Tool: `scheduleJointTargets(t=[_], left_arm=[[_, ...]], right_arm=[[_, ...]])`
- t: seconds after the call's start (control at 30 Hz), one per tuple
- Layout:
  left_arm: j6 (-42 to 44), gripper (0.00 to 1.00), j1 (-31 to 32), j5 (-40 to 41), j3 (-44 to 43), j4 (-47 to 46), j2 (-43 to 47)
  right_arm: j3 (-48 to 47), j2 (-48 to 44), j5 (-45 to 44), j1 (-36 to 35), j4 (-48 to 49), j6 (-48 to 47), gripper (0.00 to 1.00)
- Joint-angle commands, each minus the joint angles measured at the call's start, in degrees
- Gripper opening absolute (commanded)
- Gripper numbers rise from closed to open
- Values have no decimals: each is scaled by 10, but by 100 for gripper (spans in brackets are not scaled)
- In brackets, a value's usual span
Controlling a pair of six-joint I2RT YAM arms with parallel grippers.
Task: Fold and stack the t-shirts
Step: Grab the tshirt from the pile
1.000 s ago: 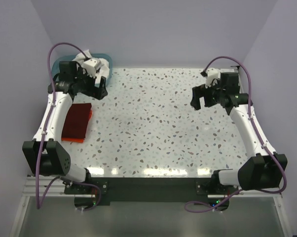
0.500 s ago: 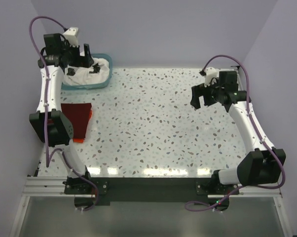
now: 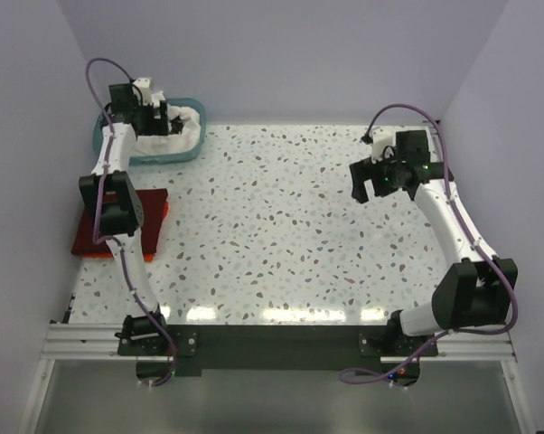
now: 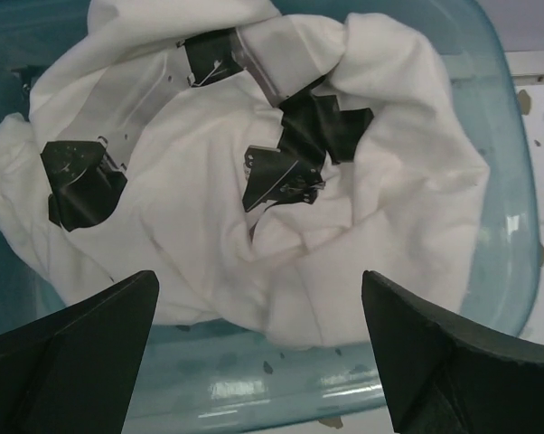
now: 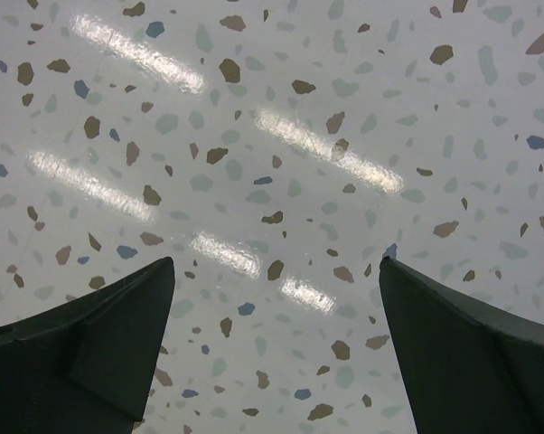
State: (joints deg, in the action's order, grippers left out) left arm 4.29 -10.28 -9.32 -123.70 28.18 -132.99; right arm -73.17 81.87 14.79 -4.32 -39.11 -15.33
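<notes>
A crumpled cream-white t-shirt (image 4: 209,208) with black printed patches lies in the translucent teal tub (image 4: 281,384); it also shows in the top view (image 3: 183,134) at the back left. My left gripper (image 4: 258,276) is open above the shirt's near edge, touching nothing; in the top view it (image 3: 171,119) reaches over the tub (image 3: 150,155). A dark red folded t-shirt (image 3: 150,221) lies at the left edge, partly behind my left arm, with a thin orange t-shirt edge (image 3: 165,212) under it. My right gripper (image 3: 367,181) is open and empty above the table (image 5: 276,262).
The speckled terrazzo table (image 3: 281,235) is walled at the back and both sides. The left arm's upper link (image 3: 109,203) crosses over the red shirt.
My left arm has swung from beside the tub, down and back, and now reaches over the tub above the white shirt. The right gripper has barely moved.
</notes>
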Motion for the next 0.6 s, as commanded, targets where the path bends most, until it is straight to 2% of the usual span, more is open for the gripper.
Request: scheduleJointTargets(t=[0.0,0.33,0.37,0.43,0.47,0.53,0.57], left_arm=[[26,100,-4,40,-38,-50,-37],[21,100,-4,41,-65,-48,-137],[19,98,-4,35,-65,-47,-141],[12,88,-4,19,-66,-46,-151],[11,74,-4,12,-68,-45,-152],[2,60,-4,-3,-75,-40,-153],[-1,46,-3,-11,-77,-38,-149]], right_arm=[[-31,21,-22,2,-7,-21,99],[-77,75,-30,2,-16,-35,99],[-81,78,-31,2,-18,-37,98],[-85,80,-33,2,-21,-39,99],[-86,79,-33,2,-22,-42,99],[-85,79,-33,3,-25,-44,99],[-84,78,-32,2,-26,-46,99]])
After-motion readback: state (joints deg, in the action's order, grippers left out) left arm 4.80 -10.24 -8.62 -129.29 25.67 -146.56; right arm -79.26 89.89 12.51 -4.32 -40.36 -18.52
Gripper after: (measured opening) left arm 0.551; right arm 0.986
